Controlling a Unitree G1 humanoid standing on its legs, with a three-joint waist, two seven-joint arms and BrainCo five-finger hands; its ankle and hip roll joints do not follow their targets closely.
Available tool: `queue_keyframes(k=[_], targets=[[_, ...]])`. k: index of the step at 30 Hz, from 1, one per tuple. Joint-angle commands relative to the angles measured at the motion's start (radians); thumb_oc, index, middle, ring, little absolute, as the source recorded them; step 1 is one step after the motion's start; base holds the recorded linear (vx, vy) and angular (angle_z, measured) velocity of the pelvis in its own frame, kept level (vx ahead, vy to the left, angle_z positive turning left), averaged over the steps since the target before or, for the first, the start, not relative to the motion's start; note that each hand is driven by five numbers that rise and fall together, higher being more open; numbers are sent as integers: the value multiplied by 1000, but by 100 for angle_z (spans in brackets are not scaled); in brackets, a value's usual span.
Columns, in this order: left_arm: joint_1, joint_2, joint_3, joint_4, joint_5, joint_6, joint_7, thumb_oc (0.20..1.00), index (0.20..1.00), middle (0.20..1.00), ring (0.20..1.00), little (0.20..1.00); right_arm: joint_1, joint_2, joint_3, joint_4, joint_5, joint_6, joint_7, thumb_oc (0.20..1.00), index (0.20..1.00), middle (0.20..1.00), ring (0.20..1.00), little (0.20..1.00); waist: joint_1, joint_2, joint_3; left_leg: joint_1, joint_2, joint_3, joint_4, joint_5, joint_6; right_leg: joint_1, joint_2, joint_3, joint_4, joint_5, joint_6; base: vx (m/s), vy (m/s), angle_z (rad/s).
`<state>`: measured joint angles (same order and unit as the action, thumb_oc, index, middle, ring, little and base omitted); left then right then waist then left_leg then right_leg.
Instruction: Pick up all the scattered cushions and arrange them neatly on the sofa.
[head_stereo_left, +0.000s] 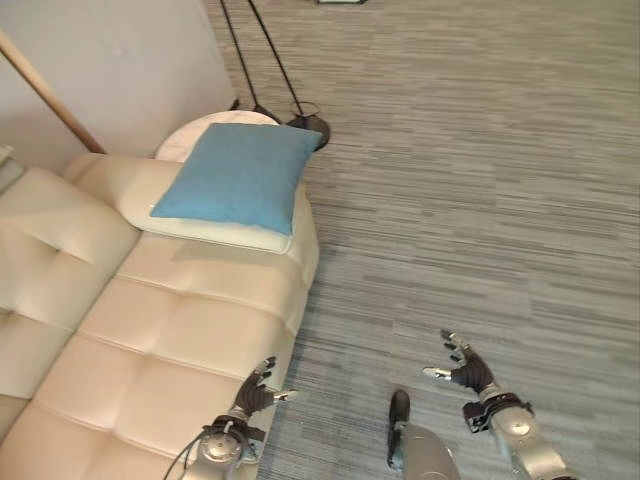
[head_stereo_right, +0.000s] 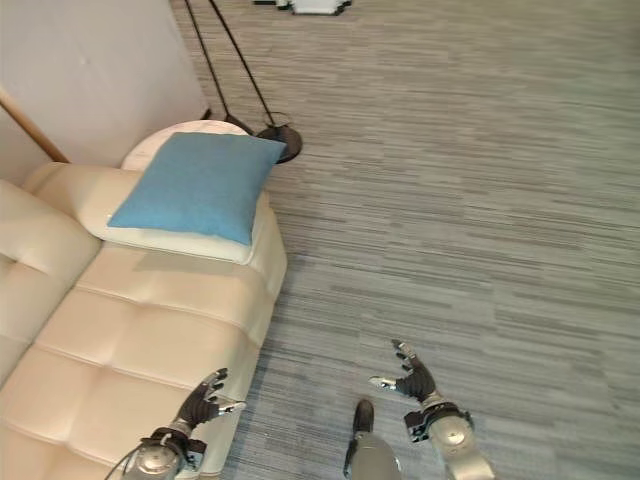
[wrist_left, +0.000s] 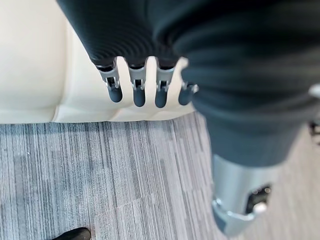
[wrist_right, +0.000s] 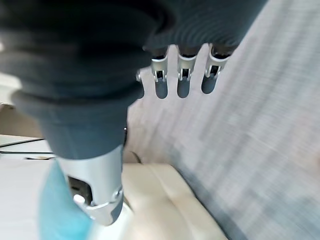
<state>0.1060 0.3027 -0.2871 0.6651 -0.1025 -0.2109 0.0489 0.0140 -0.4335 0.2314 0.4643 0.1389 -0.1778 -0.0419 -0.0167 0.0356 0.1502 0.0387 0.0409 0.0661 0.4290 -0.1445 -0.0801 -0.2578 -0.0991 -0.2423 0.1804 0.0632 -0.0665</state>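
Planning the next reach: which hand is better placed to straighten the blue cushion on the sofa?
Probably the left hand. It hangs open over the sofa seat's front edge, on the same side as the blue cushion lying on the far armrest. The right hand, also open, is out over the carpet, farther away.

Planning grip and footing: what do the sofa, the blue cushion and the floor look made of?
Sofa: cream leather or leatherette, smooth with a soft sheen and tufted seams. Blue cushion: woven fabric, matte, fine-grained, on the sofa's arm. Floor: low-pile grey carpet, judging by its streaked texture.
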Motion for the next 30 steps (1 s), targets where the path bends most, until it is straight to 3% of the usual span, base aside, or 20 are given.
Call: queue_keyframes(k=[1, 4, 7, 8, 9, 10, 13, 14, 15, 16, 17, 18, 19, 20, 22, 23, 24, 26, 27, 30], targets=[[-42, 38, 9, -43, -36, -45, 22, 1000, 1000, 1000, 1000, 1000, 33, -26, -15, -49, 33, -48, -17, 1000, 1000, 1000, 1000, 1000, -11, -48, 16, -81, 76, 43, 81, 191, -23, 128, -52, -1, -48, -94, 138, 297, -230, 21], [-38, 36, 7, -44, -42, -43, 25, 1000, 1000, 1000, 1000, 1000, 38, -28, -17, -51, 43, -43, -16, 1000, 1000, 1000, 1000, 1000, 14, -59, 20, -174, 21, 37, 23, 124, 5, 180, -30, 16, -68, -125, 135, 286, -131, 2], [-34, 37, 5, -42, -35, -39, 27, 1000, 1000, 1000, 1000, 1000, 43, -27, -20, -46, 42, -45, -21, 1000, 1000, 1000, 1000, 1000, 32, -66, 19, -235, 19, 52, -88, 106, 17, 221, -17, 17, -85, -150, 141, 290, -60, -30], [-30, 41, 8, -41, -31, -35, 29, 1000, 1000, 1000, 1000, 1000, 44, -24, -20, -40, 43, -47, -27, 1000, 1000, 1000, 1000, 1000, 49, -59, 13, -269, 31, 44, -221, 155, 13, 250, 13, 17, -94, -174, 140, 220, -15, -21], [-29, 41, 8, -41, -31, -35, 30, 1000, 1000, 1000, 1000, 1000, 44, -24, -20, -39, 43, -47, -27, 1000, 1000, 1000, 1000, 1000, 48, -61, 13, -262, 29, 44, -231, 160, 12, 253, 12, 16, -94, -175, 140, 608, -11, -23], [-28, 41, 15, -30, -29, -29, 32, 1000, 1000, 1000, 1000, 1000, 43, -17, -20, -30, 42, -45, -33, 1000, 1000, 1000, 1000, 1000, 64, -62, 16, -314, 57, 75, -359, 239, -5, 313, 41, 18, -94, -214, 141, 545, 25, -34], [-19, 40, 29, -32, -29, -24, 31, 1000, 1000, 1000, 1000, 1000, 51, -10, -23, -32, 32, -42, -33, 1000, 1000, 1000, 1000, 1000, 71, -72, 9, -336, 83, 162, -385, 256, -3, 370, 46, 23, -79, -245, 153, 615, 151, -9], [-3, 39, 44, -24, -30, -24, 29, 1000, 1000, 1000, 1000, 1000, 63, 0, -26, -38, 23, -39, -19, 1000, 1000, 1000, 1000, 1000, 76, -73, -20, -311, 73, 189, -357, 272, 16, 395, 26, 28, -34, -245, 178, 803, 330, -24], [0, 40, 52, -11, -30, -25, 30, 1000, 1000, 1000, 1000, 1000, 67, 7, -26, -33, 18, -39, -16, 1000, 1000, 1000, 1000, 1000, 79, -86, -35, -308, 54, 192, -337, 255, 29, 402, 5, 31, -10, -220, 194, 990, 540, -25], [9, 46, 66, -8, -40, -28, 36, 1000, 1000, 1000, 1000, 1000, 58, 25, -17, -32, 7, -35, -7, 1000, 1000, 1000, 1000, 1000, 92, -108, -42, -264, -3, 196, -316, 191, 84, 352, -67, 42, 146, -62, 255, 702, 504, -7], [14, 54, 76, -1, -45, -29, 41, 1000, 1000, 1000, 1000, 1000, 50, 33, -14, -40, 3, -33, -4, 1000, 1000, 1000, 1000, 1000, 96, -105, -36, -227, -31, 188, -311, 154, 116, 304, -96, 53, 265, 20, 266, 613, 485, 20], [16, 57, 82, 5, -44, -27, 43, 1000, 1000, 1000, 1000, 1000, 44, 39, -13, -39, -2, -34, -6, 1000, 1000, 1000, 1000, 1000, 101, -94, -34, -204, -36, 181, -313, 140, 127, 268, -105, 51, 314, 38, 263, 401, 274, 43], [16, 58, 84, 12, -41, -28, 46, 1000, 1000, 1000, 1000, 1000, 37, 42, -9, -40, -3, -37, -7, 1000, 1000, 1000, 1000, 1000, 99, -83, -32, -176, -45, 161, -318, 127, 133, 236, -103, 50, 332, 22, 248, 427, 164, 72], [21, 58, 85, 13, -39, -32, 45, 1000, 1000, 1000, 1000, 1000, 36, 40, -7, -45, -3, -41, -7, 1000, 1000, 1000, 1000, 1000, 89, -70, -22, -128, -63, 113, -337, 116, 134, 180, -79, 48, 307, -34, 229, 426, 92, 130], [29, 58, 78, 8, -43, -35, 42, 1000, 1000, 1000, 1000, 1000, 36, 27, -9, -47, 2, -41, -15, 1000, 1000, 1000, 1000, 1000, 71, -59, -6, -99, -79, 36, -343, 112, 128, 131, -30, 62, 189, -93, 208, 401, -43, 211], [29, 48, 68, 16, -38, -38, 38, 1000, 1000, 1000, 1000, 1000, 39, 21, -8, -40, 7, -39, -18, 1000, 1000, 1000, 1000, 1000, 55, -63, 3, -77, -104, -43, -349, 104, 125, 90, 32, 164, 81, -107, 208, 345, -114, 233], [28, 42, 64, 21, -33, -41, 34, 1000, 1000, 1000, 1000, 1000, 41, 19, -7, -32, 7, -37, -17, 1000, 1000, 1000, 1000, 1000, 46, -63, 5, -67, -116, -81, -355, 103, 123, 70, 55, 214, 39, -93, 214, 341, -136, 291], [7, 33, 44, 40, -16, -45, 34, 1000, 1000, 1000, 1000, 1000, 38, 16, -4, 5, 5, -36, -22, 1000, 1000, 1000, 1000, 1000, 16, -66, 15, -37, -162, -224, -366, 97, 109, 7, 112, 346, -22, -46, 229, 283, -131, 320], [-5, 37, 27, 49, -5, -50, 26, 1000, 1000, 1000, 1000, 1000, 48, 15, -13, 14, 12, -39, -18, 1000, 1000, 1000, 1000, 1000, 10, -75, 15, -33, -183, -268, -350, 83, 104, 36, 102, 355, -49, -48, 225, 195, -139, 258], [-13, 31, 5, 43, -3, -50, 20, 1000, 1000, 1000, 1000, 1000, 53, 10, -21, 25, 20, -37, -17, 1000, 1000, 1000, 1000, 1000, 12, -82, 1, -53, -197, -299, -293, 69, 79, 81, 74, 319, -76, -35, 205, 111, -169, 247]])
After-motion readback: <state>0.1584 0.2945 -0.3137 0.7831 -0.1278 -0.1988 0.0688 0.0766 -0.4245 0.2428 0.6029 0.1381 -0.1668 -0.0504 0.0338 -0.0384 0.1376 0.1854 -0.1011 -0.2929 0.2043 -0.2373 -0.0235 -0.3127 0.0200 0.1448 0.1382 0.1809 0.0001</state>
